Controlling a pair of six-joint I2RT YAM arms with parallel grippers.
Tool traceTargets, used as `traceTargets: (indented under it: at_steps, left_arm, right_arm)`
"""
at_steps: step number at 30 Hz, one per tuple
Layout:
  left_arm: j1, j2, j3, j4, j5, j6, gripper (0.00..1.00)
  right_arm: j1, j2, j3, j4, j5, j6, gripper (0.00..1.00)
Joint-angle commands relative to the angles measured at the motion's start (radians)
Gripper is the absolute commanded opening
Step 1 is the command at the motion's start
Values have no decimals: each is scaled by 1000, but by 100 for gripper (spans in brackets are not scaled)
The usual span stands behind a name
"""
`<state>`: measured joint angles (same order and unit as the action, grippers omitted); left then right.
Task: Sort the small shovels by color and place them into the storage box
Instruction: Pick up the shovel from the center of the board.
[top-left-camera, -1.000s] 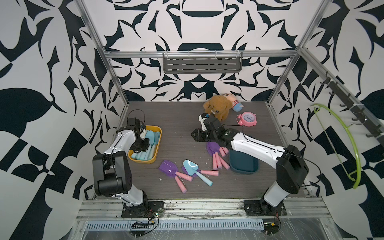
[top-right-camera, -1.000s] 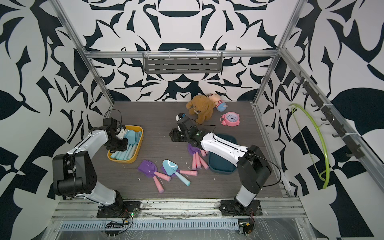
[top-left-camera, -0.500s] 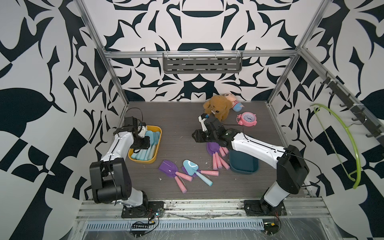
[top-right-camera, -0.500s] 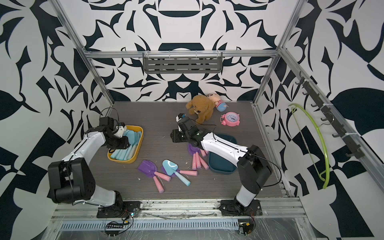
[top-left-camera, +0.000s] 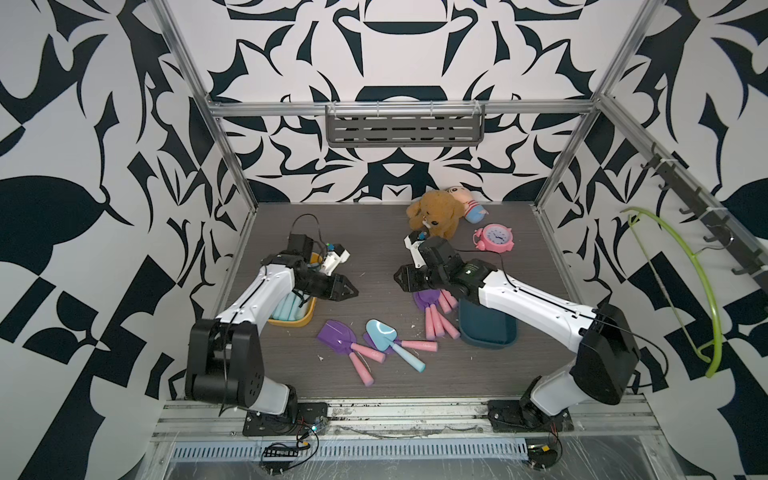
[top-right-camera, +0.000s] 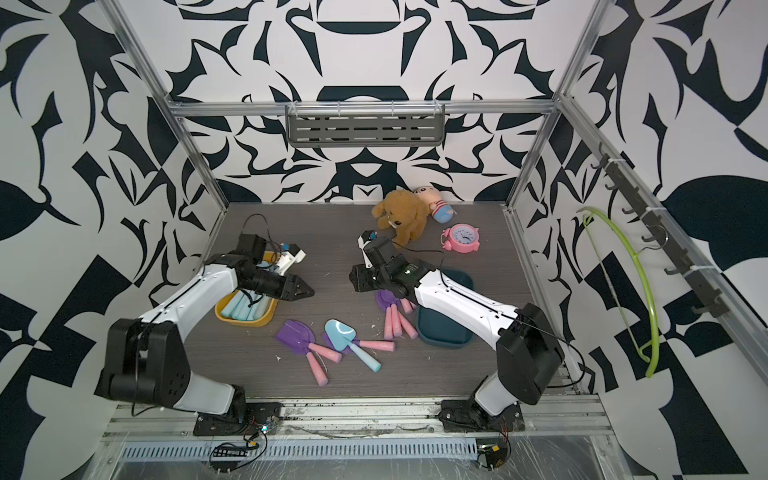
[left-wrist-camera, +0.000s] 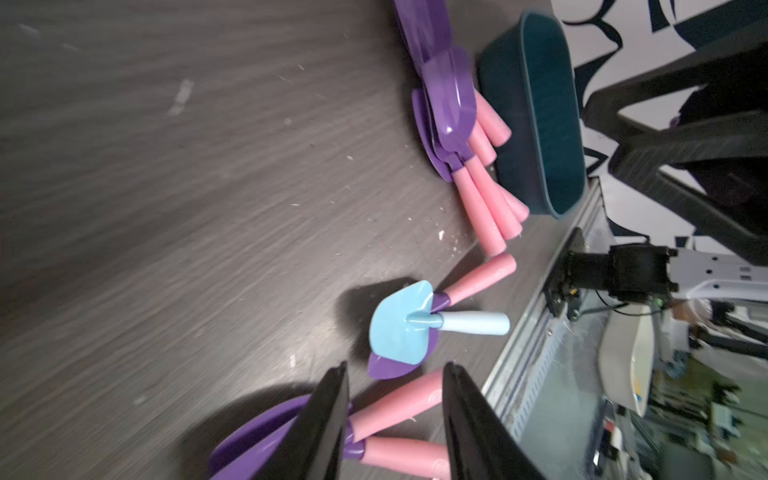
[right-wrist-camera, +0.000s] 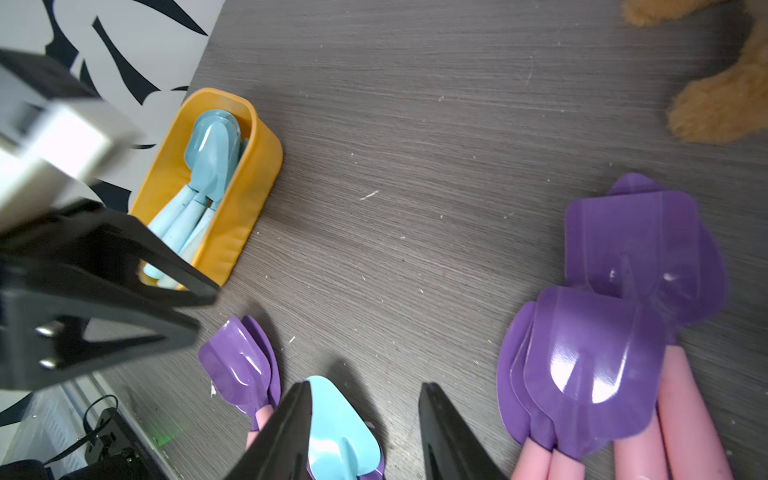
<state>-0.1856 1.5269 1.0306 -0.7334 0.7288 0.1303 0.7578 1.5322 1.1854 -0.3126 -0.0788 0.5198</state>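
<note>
Left gripper (top-left-camera: 350, 291) hangs with its jaws parted and nothing between them, well above the table (top-left-camera: 374, 249) beside the yellow box (top-left-camera: 308, 319), as we look down on a scatter of toy shovels. In the left wrist view, its two black fingers (left-wrist-camera: 328, 428) frame the pink handles of a purple pair (top-left-camera: 337, 338) lying on the table below. Across the gap the right gripper (top-left-camera: 398, 279) points back at it. Its jaws are likewise apart and empty, poised over the table just past the blades of a purple stack (top-left-camera: 428, 300).

We see the blue shovels (right-wrist-camera: 212, 145) lying lengthwise together inside the yellow box, blades toward the back wall. The purple stack, pink handles fanned toward the front rail, lies on the table just beside the teal box (top-left-camera: 487, 334), outside it. Near the front, one loose blue shovel (top-left-camera: 380, 331) rests across another purple shovel (top-left-camera: 417, 345), whose pink handle sticks out toward the teal box. The purple pair lies just beside them, blades nested and handles splayed.

At the back of the table we find a brown plush dog (top-left-camera: 434, 214), a small doll (top-left-camera: 473, 211) just behind it and a pink alarm clock (top-left-camera: 494, 237) near both. A grey rack (top-left-camera: 405, 124) is fixed to the back wall above them, under the frame's cross rail.
</note>
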Motion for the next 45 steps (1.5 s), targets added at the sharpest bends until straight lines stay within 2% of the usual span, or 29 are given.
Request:
traceTargets:
  at_steps: [1, 4, 7, 10, 16, 22, 25, 27, 33, 36, 42, 45]
  left_arm:
    - [-63, 83, 8, 1, 36, -61, 43]
    - [-113, 148, 14, 12, -8, -76, 43]
    - [-120, 197, 11, 29, -30, -104, 43]
    - [-128, 243, 7, 28, 19, -107, 42]
    - [-179, 288, 9, 21, 11, -101, 34]
    - [-184, 339, 30, 5, -17, -104, 27]
    - [-191, 350, 36, -1, -26, -103, 27]
    - [-196, 352, 39, -4, -30, -101, 22]
    - [-198, 326, 48, -18, -30, -82, 9]
    - [-196, 289, 60, -32, -29, -62, 0]
    - [-196, 172, 96, -80, -31, 37, 0]
    - [-195, 102, 110, -137, -19, 116, 0]
  right_arm:
    - [-4, -47, -17, 6, 30, 12, 47]
    - [-5, -66, -29, 0, 44, 17, 47]
    - [-5, -80, -35, -12, 57, 17, 47]
    - [-5, -83, -36, -20, 62, 16, 47]
    - [-4, -75, -34, -19, 61, 14, 47]
    - [-5, -73, -35, -17, 62, 13, 47]
    - [-5, -77, -35, -20, 66, 10, 47]
    - [-5, -76, -36, -23, 71, 10, 47]
    - [-5, -79, -35, -25, 79, 8, 47]
    - [-5, -82, -35, -20, 79, 5, 47]
    - [-4, -91, -35, 6, 38, -34, 47]
    - [-5, -91, -21, 22, -63, -94, 48]
